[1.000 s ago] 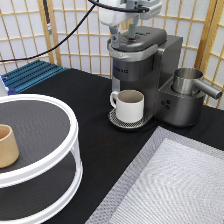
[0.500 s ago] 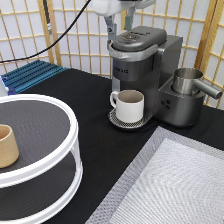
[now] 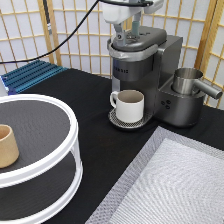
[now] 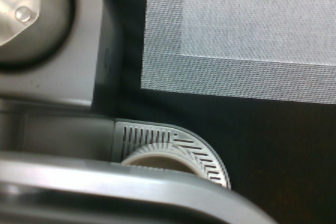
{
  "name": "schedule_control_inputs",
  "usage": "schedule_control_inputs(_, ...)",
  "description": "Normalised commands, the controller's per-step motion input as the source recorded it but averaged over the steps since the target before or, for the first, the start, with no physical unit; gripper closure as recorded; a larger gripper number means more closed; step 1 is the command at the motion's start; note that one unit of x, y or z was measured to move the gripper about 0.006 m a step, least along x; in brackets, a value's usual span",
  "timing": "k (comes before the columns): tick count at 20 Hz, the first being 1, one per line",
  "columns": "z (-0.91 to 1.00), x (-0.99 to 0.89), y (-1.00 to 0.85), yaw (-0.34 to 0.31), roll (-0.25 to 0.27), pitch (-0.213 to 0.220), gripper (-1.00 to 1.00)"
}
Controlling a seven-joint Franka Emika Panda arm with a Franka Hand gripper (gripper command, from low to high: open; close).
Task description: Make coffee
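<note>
I have the gripper [image 3: 126, 36] at twelve o'clock in the exterior view, directly over the coffee machine [image 3: 145, 70]. Its fingers [image 3: 119, 36] stand apart, released, with nothing between them, their tips just at the closed lid [image 3: 137, 42]. I can't find the coffee pod in either view. A white mug [image 3: 130, 105] sits on the drip tray [image 3: 125, 121] under the spout; the wrist view looks down past the machine at that mug [image 4: 157, 162] and tray [image 4: 196, 150]. At eight o'clock a tan cup [image 3: 7, 146] rests on the white round shelf [image 3: 55, 165] on the black desk [image 3: 95, 105].
</note>
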Motion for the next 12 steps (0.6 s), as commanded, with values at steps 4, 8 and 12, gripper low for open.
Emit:
schedule_control_inputs(4,-0.07,-0.8,0.0,0.032,-0.073,-0.083,-1.0)
schedule_control_inputs(8,0.15,-0.56,-0.07,0.022,-0.053,-0.125,-1.0)
schedule_control_inputs(12,0.0,-0.29,-0.17,0.017,-0.006,-0.121,-1.0)
